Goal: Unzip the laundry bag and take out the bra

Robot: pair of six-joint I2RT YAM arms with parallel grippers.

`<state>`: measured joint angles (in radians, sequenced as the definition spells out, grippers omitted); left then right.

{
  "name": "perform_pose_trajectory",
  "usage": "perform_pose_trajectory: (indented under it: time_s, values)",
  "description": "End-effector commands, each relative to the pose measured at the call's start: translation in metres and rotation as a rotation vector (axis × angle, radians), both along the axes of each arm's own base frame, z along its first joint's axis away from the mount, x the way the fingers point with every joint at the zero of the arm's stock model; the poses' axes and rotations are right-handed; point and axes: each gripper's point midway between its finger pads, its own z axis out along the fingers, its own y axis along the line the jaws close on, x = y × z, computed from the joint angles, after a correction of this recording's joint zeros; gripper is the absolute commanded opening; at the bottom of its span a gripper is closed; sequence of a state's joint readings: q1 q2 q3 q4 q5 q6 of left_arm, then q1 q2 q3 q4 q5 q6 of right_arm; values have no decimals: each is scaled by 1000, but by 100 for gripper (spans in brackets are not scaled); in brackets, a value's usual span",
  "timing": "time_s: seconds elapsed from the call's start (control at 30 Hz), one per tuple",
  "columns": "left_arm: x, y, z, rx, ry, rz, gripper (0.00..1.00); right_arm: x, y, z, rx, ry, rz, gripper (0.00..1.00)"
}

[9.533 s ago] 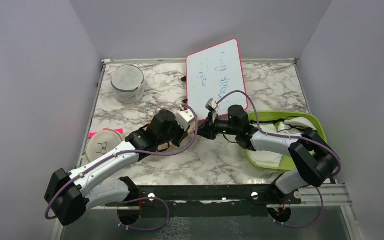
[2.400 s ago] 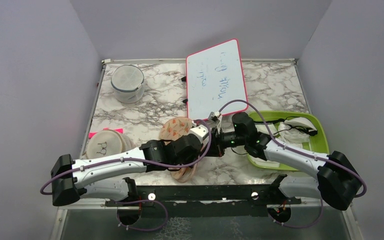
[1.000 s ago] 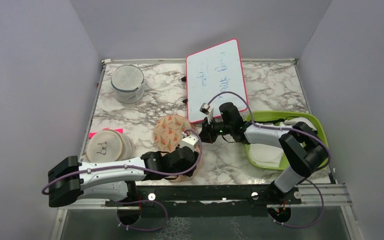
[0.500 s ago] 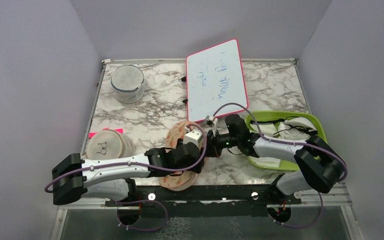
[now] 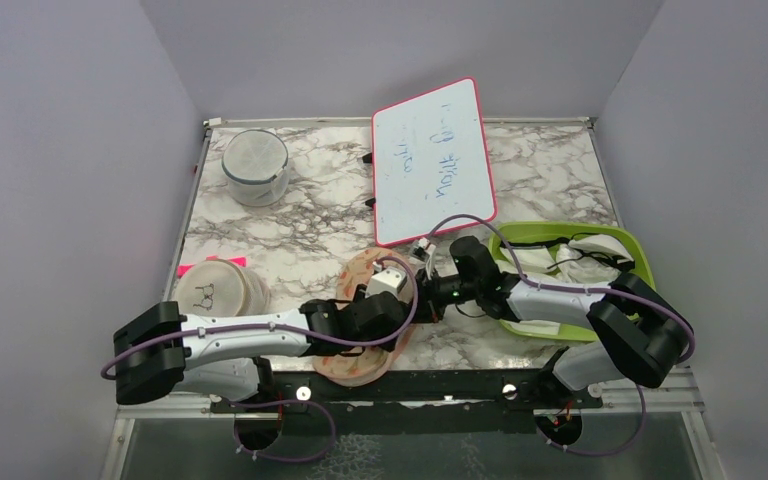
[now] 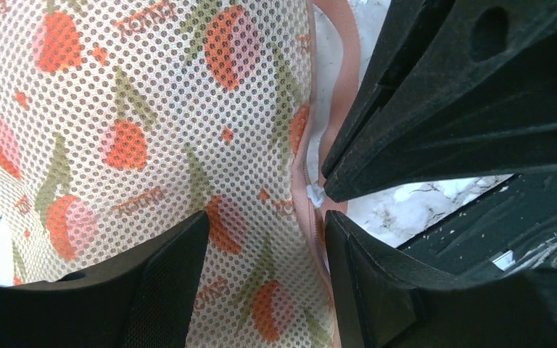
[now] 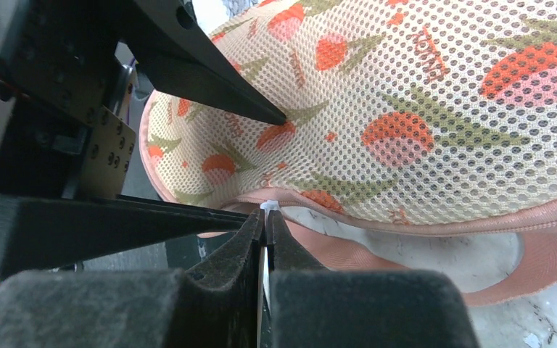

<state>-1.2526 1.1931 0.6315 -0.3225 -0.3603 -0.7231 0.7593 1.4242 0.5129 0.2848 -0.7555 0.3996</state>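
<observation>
- One bag (image 5: 352, 367) lies at bottom centre of the top view.
- Left gripper (image 6: 265, 221) gapes astride its edge.
- Right gripper (image 7: 265, 216) pinches the white zip pull (image 7: 267, 206).

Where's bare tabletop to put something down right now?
Bare marble between the mesh cylinder and whiteboard; more right of the whiteboard, behind the green tray; a strip between cylinder and disc pouch. Crowded: near centre, where left gripper and right gripper meet at the laundry bag, and the tray, full of white garments.
</observation>
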Motion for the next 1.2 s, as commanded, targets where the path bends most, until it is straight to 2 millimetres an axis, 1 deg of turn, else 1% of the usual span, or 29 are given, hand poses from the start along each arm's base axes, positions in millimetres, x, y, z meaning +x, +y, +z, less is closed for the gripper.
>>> perform_pose_trajectory:
  time_s: [0.0, 0.13, 0.27, 0.33, 0.4, 0.47, 0.63, 0.8, 0.93, 1.03, 1.17]
  values:
    - [-3, 2, -14, 48, 6, -27, 52, 5, 7, 12, 45, -36, -9, 1]
    - [-2, 2, -18, 74, 3, -30, 32, 7, 6, 9, 32, -40, -21, 1]
    - [-2, 4, -19, 82, 1, -36, 17, 12, 0, -3, -16, -44, -66, 1]
    - [-3, 7, -20, 86, 3, -37, 9, 18, -3, -9, -43, -54, -104, 1]
    - [-4, 10, -20, 91, 3, -39, 3, 25, -8, -16, -79, -64, -160, 1]
    - [-5, 13, -20, 94, 4, -43, 1, 33, -12, -19, -99, -80, -212, 1]
    - [-7, 15, -16, 87, -1, -57, 0, 43, -17, -20, -122, -114, -270, 1]
    - [-5, 16, -10, 90, -20, -72, 0, 68, -37, -22, -151, -139, -400, 1]
    - [-5, 11, -5, 106, -40, -138, 0, 85, -47, -19, -124, -148, -456, 1]
    - [-2, 3, 1, 119, -74, -213, 0, 97, -54, -18, -92, -161, -483, 1]
    - [9, -1, 5, 172, -140, -241, 0, 107, -67, -21, -62, -157, -526, 1]
